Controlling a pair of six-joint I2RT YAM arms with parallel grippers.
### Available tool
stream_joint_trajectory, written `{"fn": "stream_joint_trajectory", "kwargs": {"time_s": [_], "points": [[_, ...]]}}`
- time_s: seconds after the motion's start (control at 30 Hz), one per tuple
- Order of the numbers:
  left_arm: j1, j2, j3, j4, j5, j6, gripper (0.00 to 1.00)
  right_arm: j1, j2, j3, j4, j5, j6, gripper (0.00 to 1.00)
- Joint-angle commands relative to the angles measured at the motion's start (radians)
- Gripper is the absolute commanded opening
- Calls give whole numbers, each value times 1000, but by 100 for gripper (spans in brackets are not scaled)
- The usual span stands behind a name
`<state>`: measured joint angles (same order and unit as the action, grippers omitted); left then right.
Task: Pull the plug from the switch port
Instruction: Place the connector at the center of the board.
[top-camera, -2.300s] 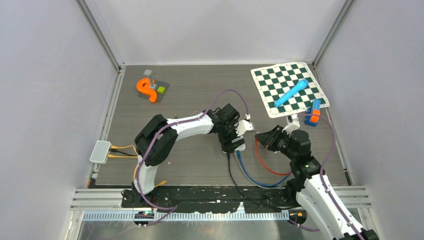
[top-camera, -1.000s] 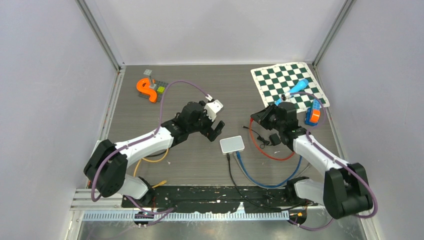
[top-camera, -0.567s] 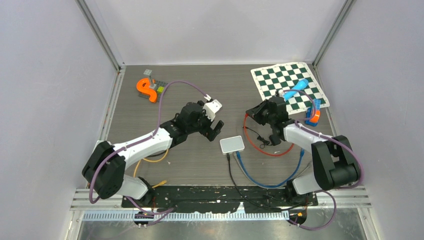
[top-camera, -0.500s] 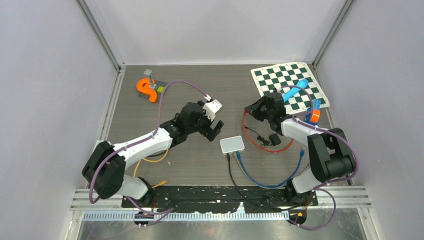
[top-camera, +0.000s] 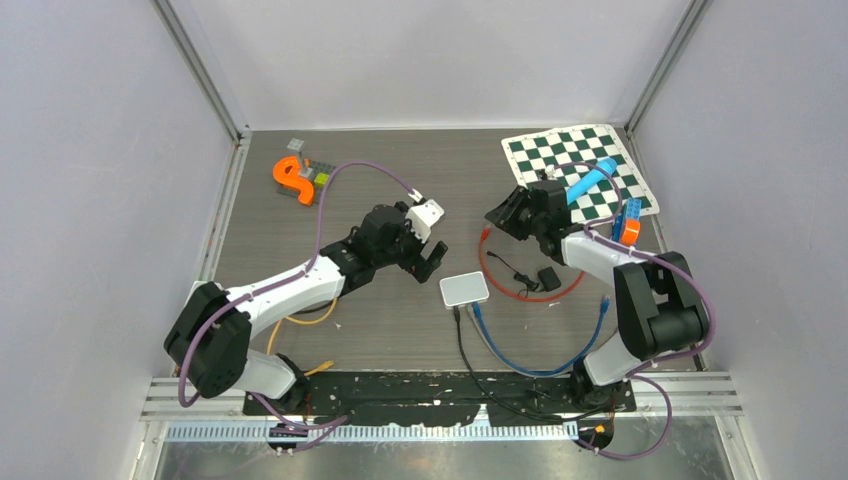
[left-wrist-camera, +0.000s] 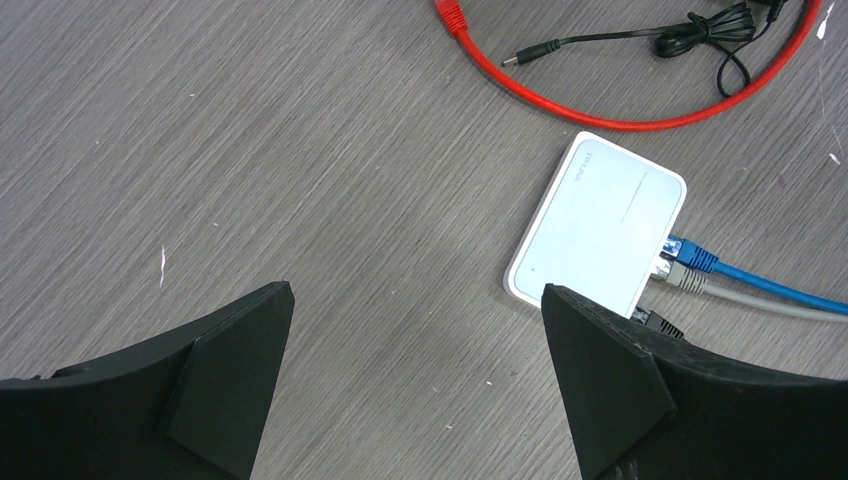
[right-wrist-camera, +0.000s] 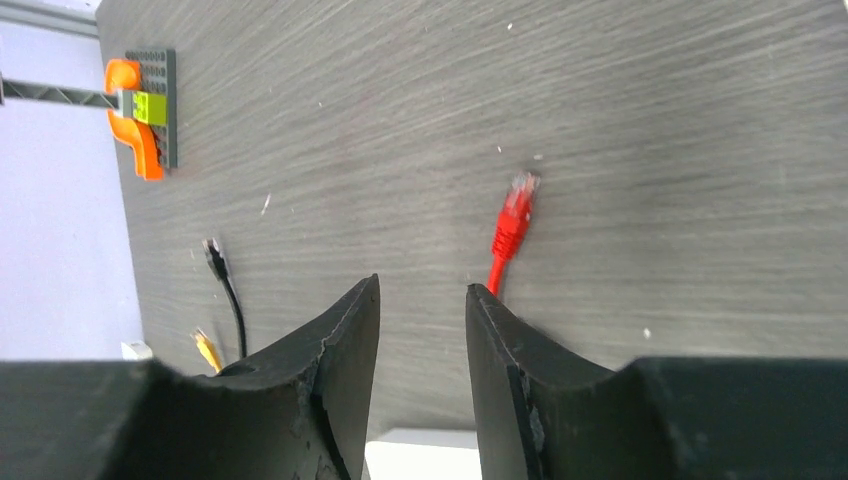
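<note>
Plug: the red network plug (right-wrist-camera: 512, 215), hard plastic with a moulded boot, lies loose on the dark wood-grain counter (right-wrist-camera: 700, 120). It sits just beyond the right gripper's tips, well apart from the switch.
Switch: the white flat switch box (left-wrist-camera: 598, 222) sits between the two arms. A blue plug (left-wrist-camera: 690, 255), a grey plug (left-wrist-camera: 683, 279) and a black plug (left-wrist-camera: 655, 320) sit in ports along one edge.
Status: you may judge the red plug clear of its port.
Handling: expect a light, rigid plug with smooth sides. Its latch tab is likely brittle. The red cable (left-wrist-camera: 600, 118) looks springy and holds its curve, so it may drag the plug about.
Hold point: if you must move it, take it across the boot's flat sides, not by the cable or the tip.
Right gripper (right-wrist-camera: 422, 290): jaws narrowly parted with nothing between them. The red cable runs up to one fingertip, and I cannot confirm contact.
Left gripper (left-wrist-camera: 414, 292): jaws wide and empty, over bare counter beside the switch.
Surroundings: a thin black power lead (left-wrist-camera: 640, 40) lies inside the red loop.
Risk: a careless sweep could snag that lead or shift the switch.
</note>
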<state>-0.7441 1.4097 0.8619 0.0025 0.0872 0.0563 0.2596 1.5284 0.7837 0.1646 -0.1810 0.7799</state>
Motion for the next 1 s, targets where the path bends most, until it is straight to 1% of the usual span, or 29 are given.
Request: {"fn": "stream_joint_trajectory", "kwargs": {"time_s": [0.0, 0.1, 0.13, 0.27, 0.43, 0.53, 0.7, 0.97], "points": [[2, 4, 22, 17, 5, 4, 100, -4, -151, -48, -67, 26, -128, 45], [2, 14, 30, 11, 14, 4, 100, -4, -202, -66, -141, 10, -209, 45], [2, 17, 31, 8, 18, 4, 100, -4, -207, -75, -191, 6, -234, 45], [2, 24, 29, 9, 29, 4, 100, -3, -246, -138, -245, -27, -290, 45], [2, 45, 43, 0, 61, 8, 100, 1, -251, -188, -250, -103, -325, 45], [2, 71, 67, -55, 110, 25, 100, 7, -224, -205, -238, -117, -329, 45], [0, 120, 101, -122, 189, 39, 100, 31, -193, -238, -214, -125, -335, 45], [-6, 216, 150, -198, 287, 76, 99, 46, -217, -270, -230, -83, -343, 44]]}}
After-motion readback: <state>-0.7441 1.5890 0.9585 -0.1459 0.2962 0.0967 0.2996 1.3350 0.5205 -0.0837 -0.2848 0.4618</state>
